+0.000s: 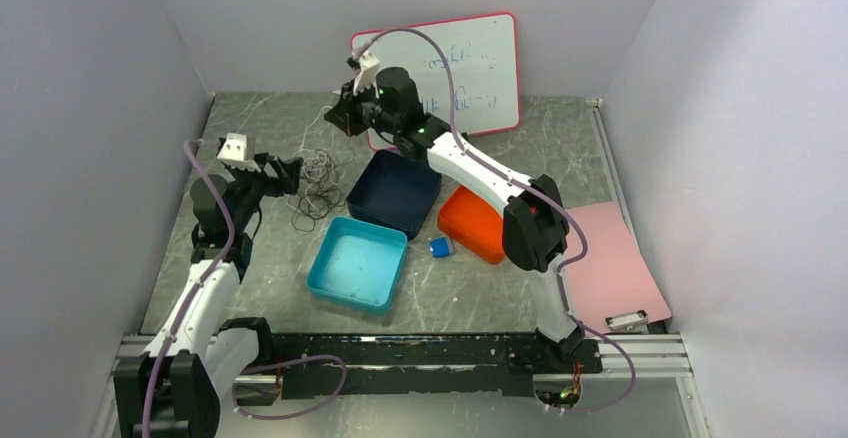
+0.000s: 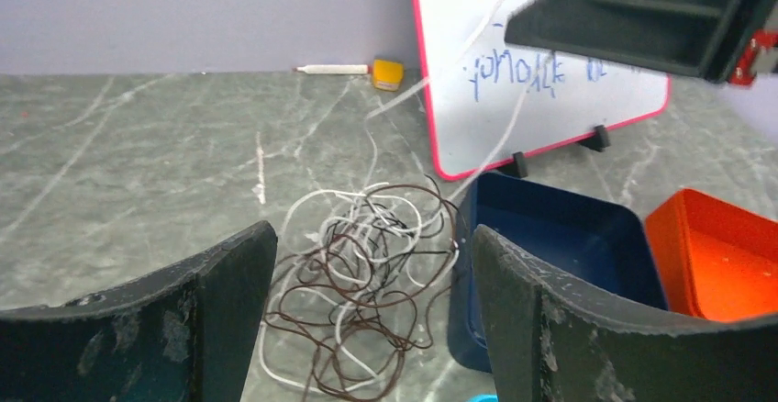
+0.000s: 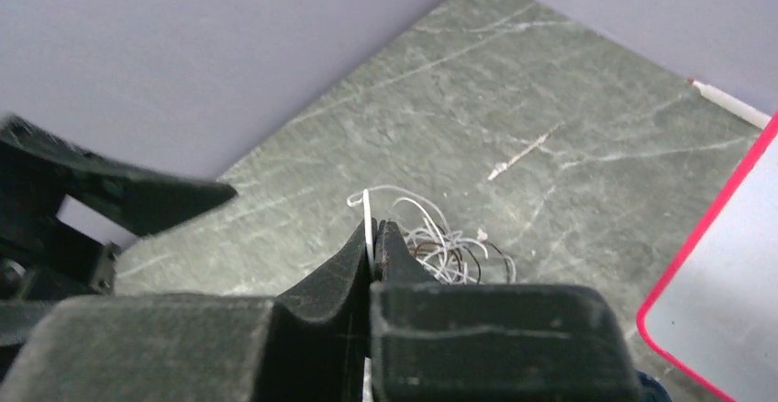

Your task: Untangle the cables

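The cables (image 1: 318,184) lie as a tangle of thin brown, black and whitish loops on the grey table, left of the dark blue bin. My left gripper (image 1: 287,174) is open and empty, just left of the tangle. In the left wrist view the tangle (image 2: 367,273) lies ahead between the spread fingers (image 2: 225,301). My right gripper (image 1: 341,118) is raised behind the tangle and is shut on one whitish cable (image 3: 368,207), which runs from the pile (image 3: 450,248) up through the closed gripper (image 3: 372,229).
A dark blue bin (image 1: 395,194), a teal bin (image 1: 358,264) and an orange bin (image 1: 473,224) sit mid-table, with a small blue object (image 1: 440,247) between them. A whiteboard (image 1: 470,68) leans on the back wall. A pink sheet (image 1: 606,258) lies right. A marker (image 2: 330,69) lies by the wall.
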Tool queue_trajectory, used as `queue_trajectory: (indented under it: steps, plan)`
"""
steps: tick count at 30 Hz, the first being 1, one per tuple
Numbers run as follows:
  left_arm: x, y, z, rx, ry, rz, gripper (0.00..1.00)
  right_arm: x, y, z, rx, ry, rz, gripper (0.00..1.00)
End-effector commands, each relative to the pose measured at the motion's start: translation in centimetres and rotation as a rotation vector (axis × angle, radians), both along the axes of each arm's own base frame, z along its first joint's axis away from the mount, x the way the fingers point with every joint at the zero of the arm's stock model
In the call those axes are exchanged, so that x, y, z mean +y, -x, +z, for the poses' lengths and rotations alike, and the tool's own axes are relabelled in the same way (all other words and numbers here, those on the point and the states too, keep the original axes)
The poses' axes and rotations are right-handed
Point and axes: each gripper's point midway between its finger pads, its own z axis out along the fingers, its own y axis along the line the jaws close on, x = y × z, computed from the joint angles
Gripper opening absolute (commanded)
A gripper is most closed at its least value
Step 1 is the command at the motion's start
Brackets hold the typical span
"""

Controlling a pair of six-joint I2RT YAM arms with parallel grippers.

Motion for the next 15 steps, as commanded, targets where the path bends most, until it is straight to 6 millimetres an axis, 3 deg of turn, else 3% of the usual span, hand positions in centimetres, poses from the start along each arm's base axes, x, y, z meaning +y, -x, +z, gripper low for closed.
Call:
queue_trajectory:
  steps: [1,8,15]
  plan:
    - [-1.1,0.9,1.5,-0.091,0.130,-0.046,0.82,0.4,-0.3,0.0,0.093,-0.017,-0.017,0.00]
    - [1.8,-2.1,0.4,-0.048,0.331,0.154,0.81,1.2,0.6,0.2,0.127,-0.039,0.033,0.00]
    - [-0.9,-5.8,-1.3,0.037,0.344,0.070,0.79,1.5,1.3,-0.4,0.136,-0.028,0.058,0.00]
